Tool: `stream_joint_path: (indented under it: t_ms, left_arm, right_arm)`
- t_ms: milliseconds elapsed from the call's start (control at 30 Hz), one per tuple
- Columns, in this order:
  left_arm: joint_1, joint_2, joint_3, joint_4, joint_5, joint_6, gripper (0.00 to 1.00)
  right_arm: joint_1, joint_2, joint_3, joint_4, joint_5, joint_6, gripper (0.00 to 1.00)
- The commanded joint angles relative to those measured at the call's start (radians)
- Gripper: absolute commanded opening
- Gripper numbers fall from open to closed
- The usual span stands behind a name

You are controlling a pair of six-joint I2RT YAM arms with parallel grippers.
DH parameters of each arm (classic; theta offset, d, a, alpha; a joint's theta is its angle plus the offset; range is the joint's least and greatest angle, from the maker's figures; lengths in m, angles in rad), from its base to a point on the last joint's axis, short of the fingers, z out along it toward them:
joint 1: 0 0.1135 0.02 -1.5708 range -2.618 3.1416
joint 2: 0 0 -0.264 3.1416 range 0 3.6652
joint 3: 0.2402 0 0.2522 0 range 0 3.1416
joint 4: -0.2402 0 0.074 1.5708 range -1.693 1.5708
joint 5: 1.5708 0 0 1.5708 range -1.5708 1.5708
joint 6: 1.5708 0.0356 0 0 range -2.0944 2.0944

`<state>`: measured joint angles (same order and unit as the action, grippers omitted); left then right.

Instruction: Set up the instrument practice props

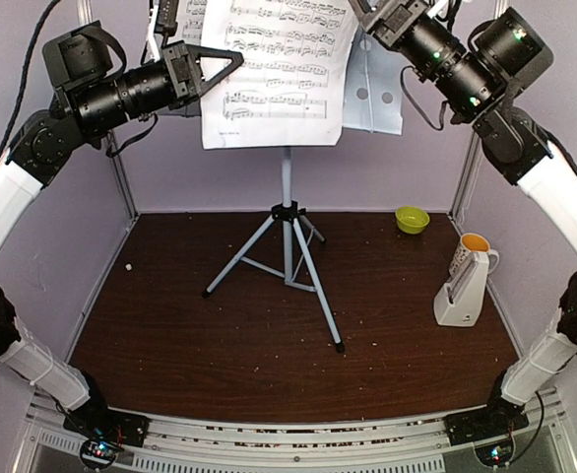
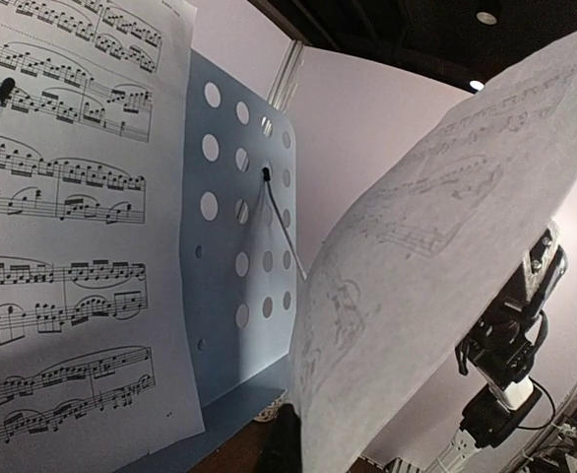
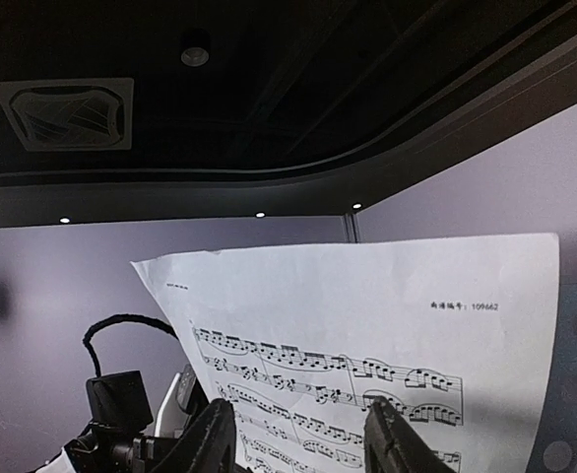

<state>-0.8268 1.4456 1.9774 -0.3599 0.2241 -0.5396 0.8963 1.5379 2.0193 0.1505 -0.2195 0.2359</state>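
L tool [image 1: 237, 61] shut on page [image 1: 269, 89] | R tool [image 3: 303, 443] part-open by its corner | 2nd page [image 2: 62, 246] on stand [image 2: 234, 246]

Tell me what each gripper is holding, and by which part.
The left gripper pinches the sheet-music page by its left edge as the top view shows it. The right gripper stands open near the page, holding nothing.

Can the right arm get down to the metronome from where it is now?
Probably yes. The metronome stands in the open on the right of the table, with only the mug just behind it. The right gripper is up by the music stand, so it must descend first.
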Motion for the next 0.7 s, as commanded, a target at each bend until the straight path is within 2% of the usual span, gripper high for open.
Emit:
stream_joint_path:
  t_ms: [0, 133, 367, 533, 667]
  left_arm:
    - [-0.005, 0.001, 0.071, 0.020, 0.004, 0.067, 0.00]
    - [-0.003, 0.050, 0.192, -0.036, -0.013, 0.108, 0.00]
    - [0.007, 0.119, 0.294, -0.054, -0.005, 0.106, 0.00]
    - [0.018, 0.150, 0.329, -0.075, -0.044, 0.081, 0.00]
    - [0.044, 0.159, 0.323, -0.079, -0.072, 0.030, 0.00]
  right_arm:
    - [-0.021, 0.125, 0.177, -0.035, 0.096, -0.055, 0.48]
    - [-0.054, 0.210, 0.308, -0.066, 0.157, -0.057, 0.55]
    - [-0.114, 0.267, 0.340, -0.036, 0.209, -0.027, 0.60]
    - [-0.127, 0.254, 0.317, -0.060, 0.207, -0.030, 0.60]
    - [-0.126, 0.176, 0.196, -0.031, 0.187, -0.012, 0.60]
